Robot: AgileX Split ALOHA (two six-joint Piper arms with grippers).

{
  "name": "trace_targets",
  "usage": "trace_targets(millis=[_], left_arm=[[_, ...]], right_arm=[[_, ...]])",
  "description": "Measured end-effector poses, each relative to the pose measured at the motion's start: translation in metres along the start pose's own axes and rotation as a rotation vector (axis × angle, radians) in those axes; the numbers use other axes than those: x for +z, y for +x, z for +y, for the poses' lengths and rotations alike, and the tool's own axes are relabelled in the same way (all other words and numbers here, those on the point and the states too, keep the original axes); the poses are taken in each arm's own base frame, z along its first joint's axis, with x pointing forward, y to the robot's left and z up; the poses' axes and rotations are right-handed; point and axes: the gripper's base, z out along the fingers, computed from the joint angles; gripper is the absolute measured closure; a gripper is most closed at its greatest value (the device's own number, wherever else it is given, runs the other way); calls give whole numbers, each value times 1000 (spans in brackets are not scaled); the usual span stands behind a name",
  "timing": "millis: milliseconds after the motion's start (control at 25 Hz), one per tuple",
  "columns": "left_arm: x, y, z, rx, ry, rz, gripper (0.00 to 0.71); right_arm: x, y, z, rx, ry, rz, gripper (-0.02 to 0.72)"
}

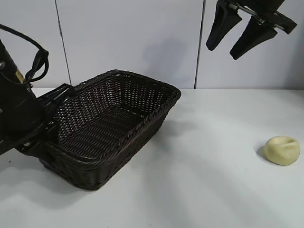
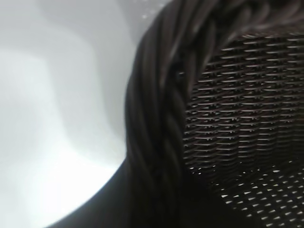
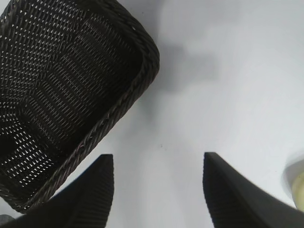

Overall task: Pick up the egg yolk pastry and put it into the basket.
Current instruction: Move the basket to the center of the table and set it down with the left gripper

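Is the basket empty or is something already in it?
Empty: the basket shows only bare weave inside, and the egg yolk pastry sits out on the table.

white table [image 1: 213, 190] before pale panelled wall [image 1: 128, 38].

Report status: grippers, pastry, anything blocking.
Left gripper at dark woven wicker basket rim. Right gripper raised, jaws open, empty. Pale yellow dented pastry on white table, path clear.

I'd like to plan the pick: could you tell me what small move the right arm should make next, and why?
Probably lower the right gripper, jaws apart, toward the egg yolk pastry, which lies untouched on the table outside the basket.
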Motion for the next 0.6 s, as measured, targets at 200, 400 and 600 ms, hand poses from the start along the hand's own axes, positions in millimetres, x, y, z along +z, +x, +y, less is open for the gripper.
trace_targets(millis=[200,400,600], left_arm=[[-8,-19,4,19,16,52,610],[-17,-30,1,162,64,181,610],[-32,-38,-16,306,115,220,611]], right_arm=[[0,0,0,0,0,0,293],[0,0,0,0,0,0,293],[0,0,0,0,1,0,293]])
